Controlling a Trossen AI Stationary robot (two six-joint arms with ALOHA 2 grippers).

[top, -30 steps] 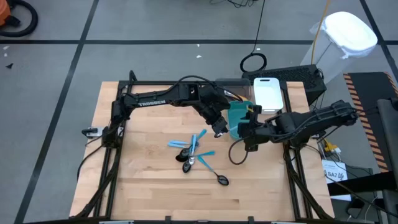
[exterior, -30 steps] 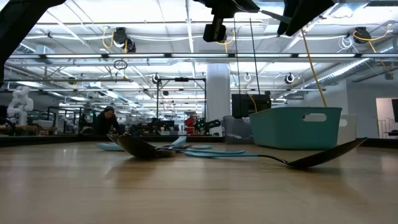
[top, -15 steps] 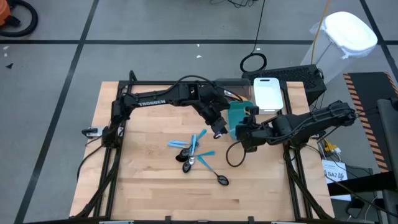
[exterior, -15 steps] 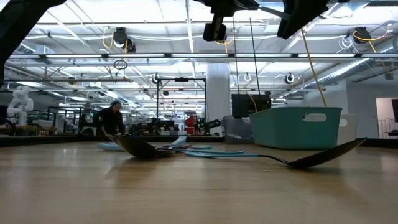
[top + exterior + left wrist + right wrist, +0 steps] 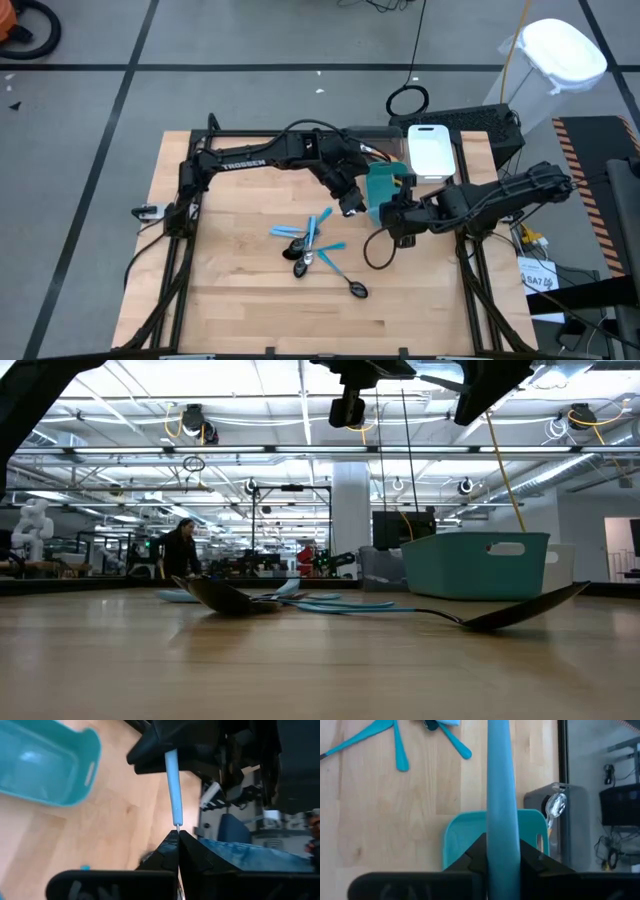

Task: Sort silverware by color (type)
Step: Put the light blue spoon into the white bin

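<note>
A light-blue-handled utensil [image 5: 172,790] hangs in the air between my two grippers, above the table beside the teal bin [image 5: 383,182]. My left gripper [image 5: 350,207] is shut on its thin metal end. My right gripper [image 5: 392,215] is shut on its blue handle [image 5: 502,780]. The rest of the silverware [image 5: 308,243], blue-handled pieces and dark spoons, lies in a loose pile on the wood mid-table. One black spoon [image 5: 356,288] lies apart, nearer the front edge. My left gripper pinches the utensil's thin metal neck [image 5: 177,826] just below the blue handle, at the very tips of its two shut fingers. The handle runs straight on from the fingertips, clear of the table. The fingers hide the utensil's head. My right gripper pinches the blue handle [image 5: 503,837] between its two fingers [image 5: 477,852], at the end away from the left gripper. The handle runs lengthwise out past the fingertips, over the teal bin's near wall [image 5: 465,827], lifted clear.
A white bin [image 5: 430,150] stands behind the teal bin at the far right, with a gray bin [image 5: 372,135] beside it. A black cable loop [image 5: 377,248] hangs under my right arm. In the low view the black spoon [image 5: 520,610] lies in front of the teal bin [image 5: 480,565].
</note>
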